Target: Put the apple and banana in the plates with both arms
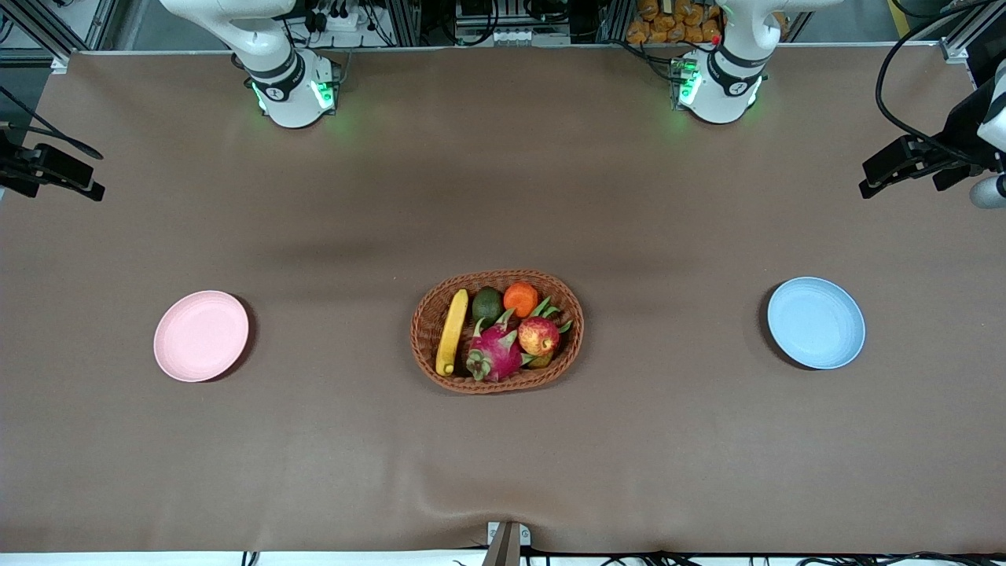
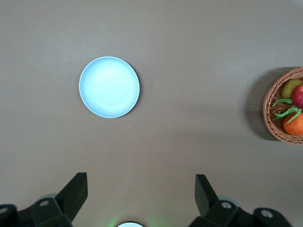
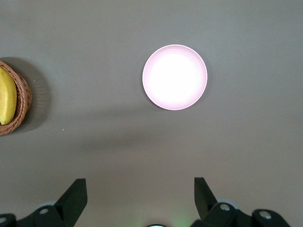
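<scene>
The front view shows the whole layout: a wicker basket (image 1: 497, 331) sits mid-frame on the brown tabletop (image 1: 503, 472), with the banana (image 1: 452, 332) along its rim toward the right arm's end and the apple (image 1: 538, 336) lower in the frame, beside the dragon fruit (image 1: 495, 354). An orange (image 1: 520, 299) and a dark green fruit (image 1: 486, 305) sit higher in it. The pink plate (image 1: 201, 336) is mid-frame toward the right arm's end, the blue plate (image 1: 816, 323) toward the left arm's end.

Both hands show in the front view, cut off at its side edges. The left hand (image 2: 141, 194) hangs high over bare tabletop with fingers spread wide and nothing in them; the blue plate is in that frame's upper left, the basket cut off at its right edge. The right hand (image 3: 140, 196) is likewise wide open and empty, pink plate upper center, banana at the left edge.

Loads of bare tabletop around both plates, which lie well apart from the basket.
</scene>
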You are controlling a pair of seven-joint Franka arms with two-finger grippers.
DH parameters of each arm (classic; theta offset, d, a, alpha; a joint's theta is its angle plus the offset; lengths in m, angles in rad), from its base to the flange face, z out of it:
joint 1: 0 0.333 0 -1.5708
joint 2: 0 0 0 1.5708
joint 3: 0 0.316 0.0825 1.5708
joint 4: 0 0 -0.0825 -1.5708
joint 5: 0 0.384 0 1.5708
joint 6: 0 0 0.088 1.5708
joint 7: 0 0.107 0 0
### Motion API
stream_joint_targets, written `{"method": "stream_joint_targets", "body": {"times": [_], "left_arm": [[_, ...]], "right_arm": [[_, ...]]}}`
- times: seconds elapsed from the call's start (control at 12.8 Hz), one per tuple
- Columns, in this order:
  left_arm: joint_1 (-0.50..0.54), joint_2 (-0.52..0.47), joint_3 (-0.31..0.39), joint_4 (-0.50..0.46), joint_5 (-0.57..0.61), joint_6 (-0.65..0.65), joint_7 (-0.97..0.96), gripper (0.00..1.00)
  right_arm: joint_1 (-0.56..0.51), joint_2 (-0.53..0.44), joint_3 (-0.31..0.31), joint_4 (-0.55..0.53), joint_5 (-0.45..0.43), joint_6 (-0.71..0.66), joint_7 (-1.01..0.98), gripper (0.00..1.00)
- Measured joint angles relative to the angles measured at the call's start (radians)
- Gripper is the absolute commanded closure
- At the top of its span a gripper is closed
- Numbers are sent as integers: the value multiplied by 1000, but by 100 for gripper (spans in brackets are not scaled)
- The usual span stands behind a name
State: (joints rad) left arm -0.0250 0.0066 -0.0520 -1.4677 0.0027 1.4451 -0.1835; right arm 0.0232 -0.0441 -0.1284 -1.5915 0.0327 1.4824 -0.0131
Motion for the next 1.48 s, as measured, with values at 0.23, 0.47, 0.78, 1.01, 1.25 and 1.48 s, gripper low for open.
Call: {"method": "stream_joint_targets", "body": {"times": [0.23,0.47,0.78,1.01,1.25,1.48], "left_arm": [[-1,0,0,-3,0,-22,0,0],[-1,0,0,-3,0,-35,0,0],[-2,0,-1,-10,0,-33,-5,0],[-11,14,-8,-12,-1,-21,-76,0],[-32,51,-52,-14,-1,39,-232,0],[-44,101,-98,-14,-1,122,-380,0]], "right_arm": [[0,0,0,-2,0,-1,0,0],[0,0,0,-3,0,-2,-1,0],[3,0,2,-4,0,-1,-1,0],[4,0,2,-4,0,4,-8,0],[4,0,2,-4,0,8,-12,0],[4,0,1,-3,0,10,-12,0]]}}
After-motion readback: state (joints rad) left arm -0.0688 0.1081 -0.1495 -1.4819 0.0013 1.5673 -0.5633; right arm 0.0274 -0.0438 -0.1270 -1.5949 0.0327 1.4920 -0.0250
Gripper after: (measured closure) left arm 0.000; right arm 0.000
